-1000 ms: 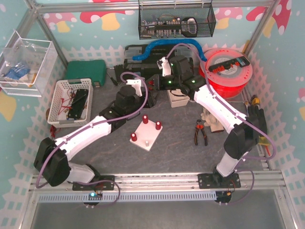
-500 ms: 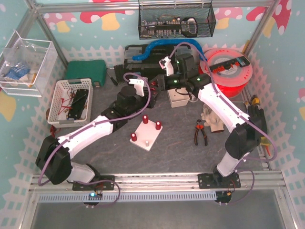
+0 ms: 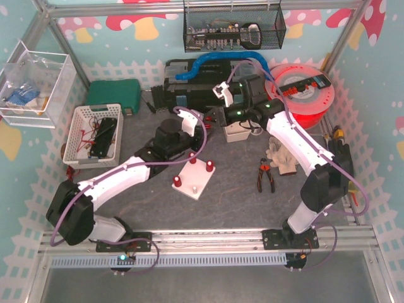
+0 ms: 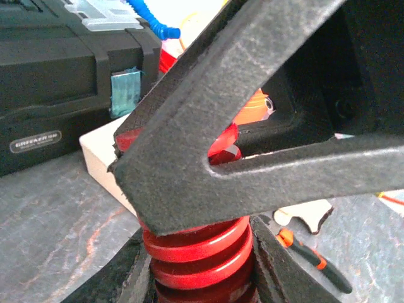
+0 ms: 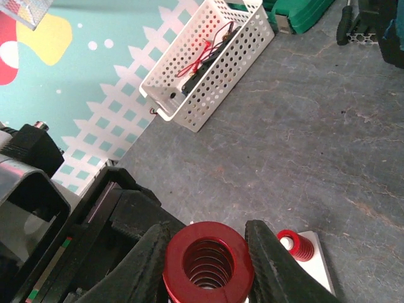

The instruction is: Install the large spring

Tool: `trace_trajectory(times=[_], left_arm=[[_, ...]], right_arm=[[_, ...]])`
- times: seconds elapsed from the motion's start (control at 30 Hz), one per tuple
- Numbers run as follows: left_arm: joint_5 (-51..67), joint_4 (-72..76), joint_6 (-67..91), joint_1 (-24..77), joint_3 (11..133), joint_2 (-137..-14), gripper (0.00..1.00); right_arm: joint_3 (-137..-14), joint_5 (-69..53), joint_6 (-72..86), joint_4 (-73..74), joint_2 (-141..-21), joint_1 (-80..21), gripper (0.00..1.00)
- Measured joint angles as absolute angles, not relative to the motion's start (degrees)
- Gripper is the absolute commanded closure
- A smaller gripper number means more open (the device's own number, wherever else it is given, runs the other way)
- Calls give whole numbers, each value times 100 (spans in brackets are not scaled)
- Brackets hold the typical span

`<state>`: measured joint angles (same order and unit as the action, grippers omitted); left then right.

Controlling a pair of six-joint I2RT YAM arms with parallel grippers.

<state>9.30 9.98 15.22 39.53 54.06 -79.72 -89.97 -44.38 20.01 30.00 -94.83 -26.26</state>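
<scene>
The large red spring (image 4: 197,251) stands between my left gripper's (image 4: 199,271) dark fingers, touching both. The same spring shows end-on in the right wrist view (image 5: 208,262), pinched between my right gripper's (image 5: 207,260) fingers. Both grippers meet above the table's back middle, the left gripper (image 3: 201,123) just left of the right gripper (image 3: 218,115); the spring is mostly hidden there. The right gripper's finger (image 4: 252,113) crosses in front of the left wrist view. The white base plate (image 3: 194,177) lies in front, with small red springs on three pegs and one bare peg (image 3: 196,188).
A white basket (image 3: 95,132) with wires stands at the left. A small white box (image 3: 237,131) sits behind the grippers. Orange-handled pliers (image 3: 264,173) and a white part lie at the right. A red filament spool (image 3: 303,95) and black toolbox (image 3: 189,88) stand at the back.
My left gripper has moved only slightly, still beside the right gripper, and now sits around the large spring. The right gripper has shifted slightly right.
</scene>
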Motion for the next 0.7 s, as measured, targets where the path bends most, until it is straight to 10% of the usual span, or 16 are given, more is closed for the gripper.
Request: trace_trajectory(times=[0.1,0.4,0.7], left_arm=[[926,1011,1168,3953,5358,-7929,96],[816,1061,1052,3892,5116,-7614,18],[751,569,1859,3741,4834,-6952,1]], right_arm=[[-8971,-4578,1876,3004,-9474,-2611,100],[-8569,-4073,1712,2392,-9207,-2644,100],[-7148,-3223,1162,467,-8731,-2596,100]])
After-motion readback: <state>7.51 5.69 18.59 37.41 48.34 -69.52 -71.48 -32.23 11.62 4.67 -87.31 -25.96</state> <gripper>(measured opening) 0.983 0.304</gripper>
